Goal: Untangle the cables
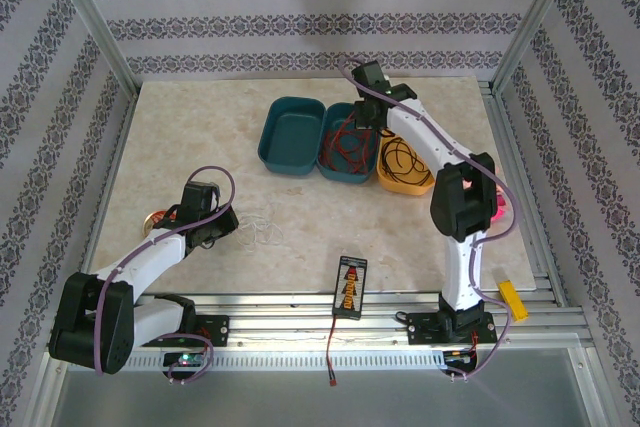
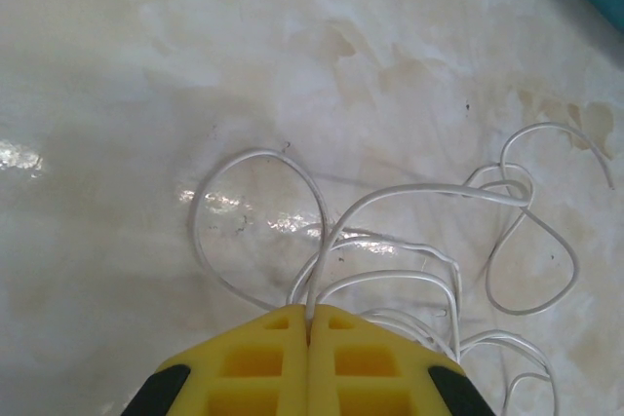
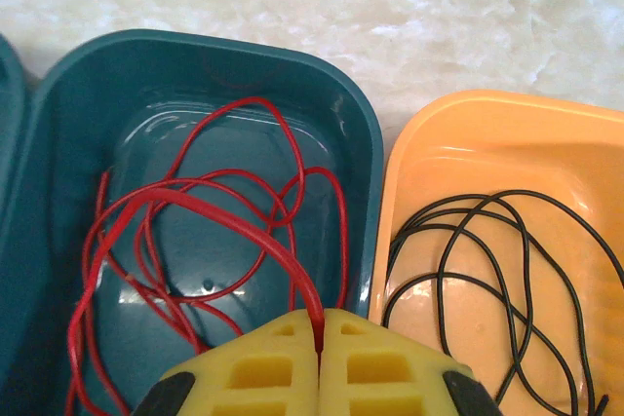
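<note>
The cables [image 1: 343, 150] look light, limp and snag-prone, so single strands are best to grip. Left claw [image 2: 310, 323] clenches the white cable [image 2: 419, 192], looped on the bench [image 2: 117, 65] left of centre, toward the near side. Right claw [image 3: 320, 323] clenches the red cable [image 3: 224, 211] in a teal tub [image 3: 363, 143] by the far edge. The black cable [image 3: 487, 241] lies in the orange tub [image 3: 439, 114].

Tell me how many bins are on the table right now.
3, in a row at the far middle: left teal bin, looking empty; middle teal bin with the red cable; orange bin with the black cable. None seems hidden.
</note>
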You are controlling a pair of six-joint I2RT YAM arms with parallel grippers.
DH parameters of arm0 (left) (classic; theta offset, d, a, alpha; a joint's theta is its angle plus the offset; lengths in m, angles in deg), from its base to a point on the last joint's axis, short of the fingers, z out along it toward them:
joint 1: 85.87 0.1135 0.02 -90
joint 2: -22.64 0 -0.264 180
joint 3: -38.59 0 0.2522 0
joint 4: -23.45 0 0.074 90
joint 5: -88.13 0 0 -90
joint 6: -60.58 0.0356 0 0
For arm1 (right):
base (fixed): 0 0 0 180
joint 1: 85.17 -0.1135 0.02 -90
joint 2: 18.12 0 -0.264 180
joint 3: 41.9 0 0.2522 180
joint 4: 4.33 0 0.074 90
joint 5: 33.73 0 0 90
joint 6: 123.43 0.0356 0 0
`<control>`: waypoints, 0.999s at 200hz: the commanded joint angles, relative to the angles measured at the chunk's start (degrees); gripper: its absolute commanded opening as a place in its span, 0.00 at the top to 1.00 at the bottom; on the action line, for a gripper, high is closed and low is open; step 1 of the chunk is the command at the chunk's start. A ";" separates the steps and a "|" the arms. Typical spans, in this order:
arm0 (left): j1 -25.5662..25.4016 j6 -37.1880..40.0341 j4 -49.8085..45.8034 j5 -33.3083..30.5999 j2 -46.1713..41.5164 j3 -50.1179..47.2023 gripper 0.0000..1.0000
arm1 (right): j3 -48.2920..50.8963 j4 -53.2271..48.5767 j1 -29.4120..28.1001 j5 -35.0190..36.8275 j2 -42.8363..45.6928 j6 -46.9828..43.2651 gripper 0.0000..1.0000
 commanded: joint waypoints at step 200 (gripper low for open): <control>0.82 -0.55 1.06 2.47 0.22 0.59 1.00 | -5.33 0.49 -0.96 3.03 -8.98 2.14 0.75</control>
